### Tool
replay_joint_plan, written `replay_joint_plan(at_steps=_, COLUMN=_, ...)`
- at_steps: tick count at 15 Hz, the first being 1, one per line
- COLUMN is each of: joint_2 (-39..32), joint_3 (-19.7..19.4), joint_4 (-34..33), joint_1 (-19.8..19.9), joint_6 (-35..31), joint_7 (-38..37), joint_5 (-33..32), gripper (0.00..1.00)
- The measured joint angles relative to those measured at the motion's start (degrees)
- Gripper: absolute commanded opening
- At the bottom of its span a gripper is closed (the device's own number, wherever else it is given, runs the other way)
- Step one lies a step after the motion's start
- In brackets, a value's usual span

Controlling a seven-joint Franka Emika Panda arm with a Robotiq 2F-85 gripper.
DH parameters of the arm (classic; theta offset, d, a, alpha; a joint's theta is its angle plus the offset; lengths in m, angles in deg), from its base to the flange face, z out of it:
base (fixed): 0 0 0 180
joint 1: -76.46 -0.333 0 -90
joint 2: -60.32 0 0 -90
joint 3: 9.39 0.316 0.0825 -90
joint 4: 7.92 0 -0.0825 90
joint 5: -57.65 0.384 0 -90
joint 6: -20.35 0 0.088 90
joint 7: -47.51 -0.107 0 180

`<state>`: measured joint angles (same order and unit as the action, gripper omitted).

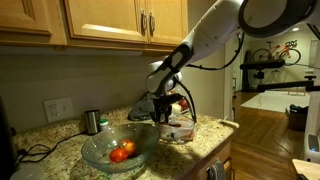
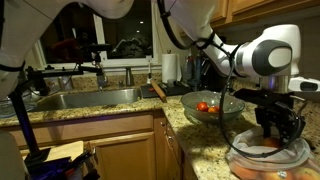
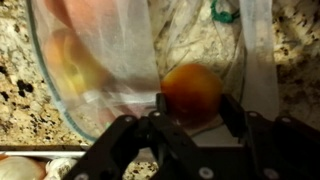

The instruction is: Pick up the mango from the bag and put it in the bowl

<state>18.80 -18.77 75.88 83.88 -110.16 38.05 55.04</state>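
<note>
The arm (image 1: pixel 205 40) arches over and down, wrist low — tool (image 1: pixel 166 114) pointing straight down, fingers (image 3: pixel 160 112) parted, grip unclear.

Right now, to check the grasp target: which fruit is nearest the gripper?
The orange-red fruit right at the gripper in the wrist view; the red fruits sit together in the glass bowl.
</note>
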Motion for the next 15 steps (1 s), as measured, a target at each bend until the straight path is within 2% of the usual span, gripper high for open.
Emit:
replay_joint_plan(at_steps=1, joint_2=0.0, joint_3=0.0, joint_4=-0.35, joint_1=0.08, joint_6=-0.01, joint_7=0.09, joint_5=0.0, gripper=0.23)
replay_joint_plan(at_steps=4, joint_2=0.33, joint_3=0.0, joint_4=-1.44, joint_1=0.18, joint_6=-0.04, joint_7=0.24, joint_5=0.0, gripper=0.0)
replay_joint_plan(at_steps=5, joint_2=0.48, joint_3=0.0, joint_4=-1.55, joint_1=0.18, joint_6=-0.08, joint_7=0.27, joint_5=0.0, gripper=0.0)
replay_joint_plan(at_steps=6, joint_2=0.54, joint_3=0.0, joint_4=-1.59, joint_1=0.18, joint_6=-0.17, joint_7=0.32, joint_5=0.0, gripper=0.3)
replay_joint_plan(at_steps=7, joint_2=0.54, joint_3=0.0, joint_4=-1.59, joint_1=0.18, joint_6=-0.23, joint_7=0.34, joint_5=0.0, gripper=0.26)
replay_joint_plan(at_steps=8, joint_2=0.53, joint_3=0.0, joint_4=-1.59, joint_1=0.18, joint_6=-0.24, joint_7=0.34, joint_5=0.0, gripper=0.27)
replay_joint_plan(at_steps=15, joint_2=0.38, joint_3=0.01, joint_4=-1.46, joint_1=0.03, joint_6=-0.22, joint_7=0.34, joint_5=-0.03, gripper=0.71)
